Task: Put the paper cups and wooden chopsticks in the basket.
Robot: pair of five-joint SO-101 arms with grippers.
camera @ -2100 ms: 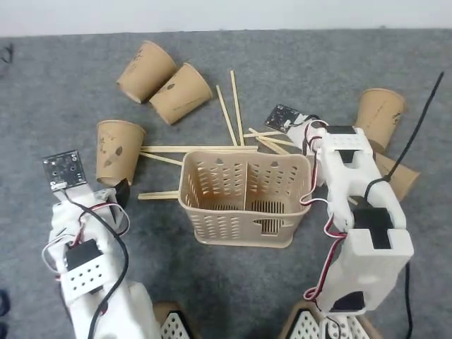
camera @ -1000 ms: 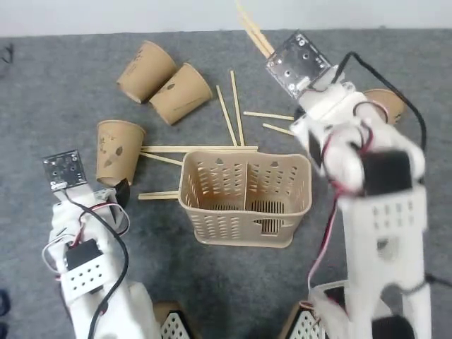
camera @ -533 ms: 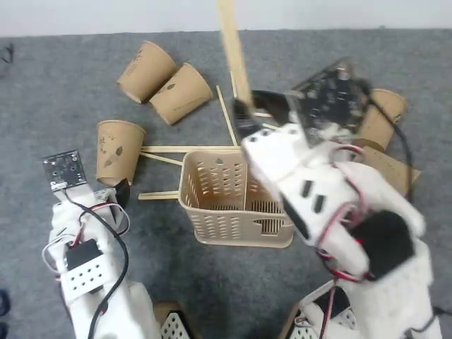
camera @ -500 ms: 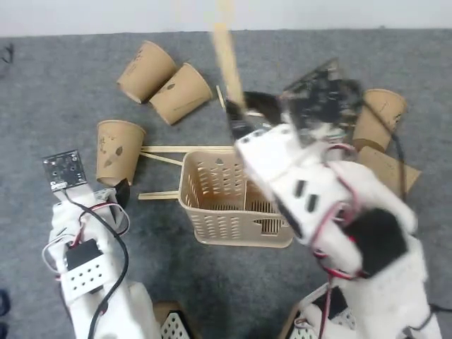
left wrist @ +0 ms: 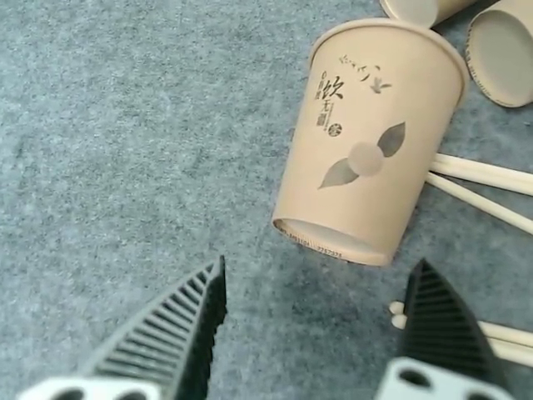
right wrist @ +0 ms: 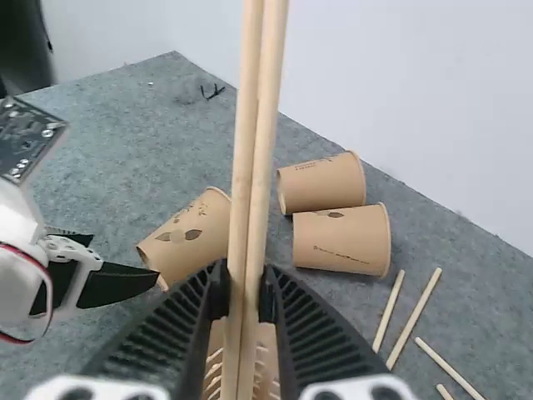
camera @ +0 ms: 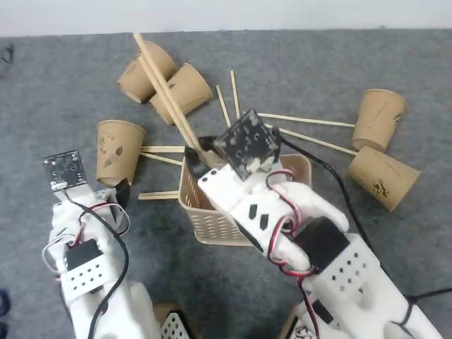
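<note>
The right gripper (right wrist: 243, 292) is clamped on a pair of chopsticks (right wrist: 254, 167), slanted over the rim of the basket (camera: 212, 222) and not yet in; the left gripper (left wrist: 316, 300) gapes just short of a tipped cup (left wrist: 371, 167); all five cups and several loose sticks (camera: 304, 120) lie out on the carpet (camera: 70, 70), two of the sticks with their ends right up against the two right-hand cups (camera: 381, 176).

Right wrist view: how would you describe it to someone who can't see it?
The right gripper clamps a pair of wooden chopsticks. Beyond them, three paper cups lie on grey carpet, with loose chopsticks nearby.
</note>
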